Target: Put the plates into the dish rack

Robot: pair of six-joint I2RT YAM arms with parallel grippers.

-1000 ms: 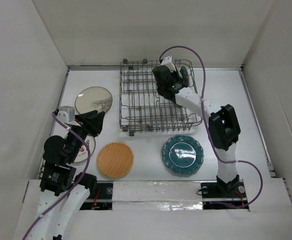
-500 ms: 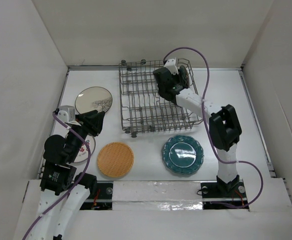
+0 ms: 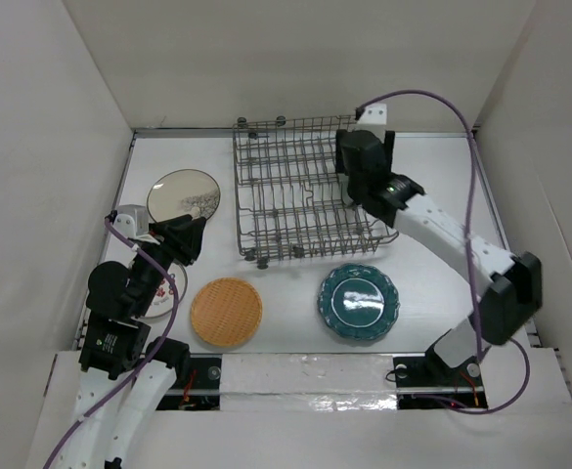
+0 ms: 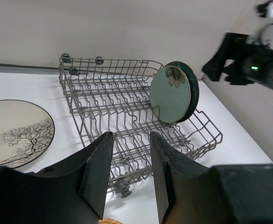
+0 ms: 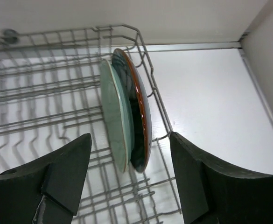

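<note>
Two plates stand on edge at the right end of the dish rack (image 3: 286, 195): the pale mint plate with a flower (image 5: 114, 119) and the dark teal plate (image 5: 140, 116) leaning against its back. My right gripper (image 5: 131, 182) hangs open just above them, a finger on each side, touching neither. In the top view that gripper (image 3: 356, 188) covers both plates. On the table lie the cream tree plate (image 3: 183, 195), the orange woven plate (image 3: 226, 312) and the scalloped teal plate (image 3: 359, 302). My left gripper (image 4: 129, 172) is open and empty, hovering by the front edge of the cream tree plate.
The rack (image 4: 127, 107) stands at the back middle, its left and centre slots bare. White walls close in the table on three sides. The right arm's elbow (image 3: 506, 293) reaches out near the right wall.
My right gripper has opened, let go of the mint plate in the rack and drawn back up to the right. The rack shifted slightly. The left arm has not moved.
</note>
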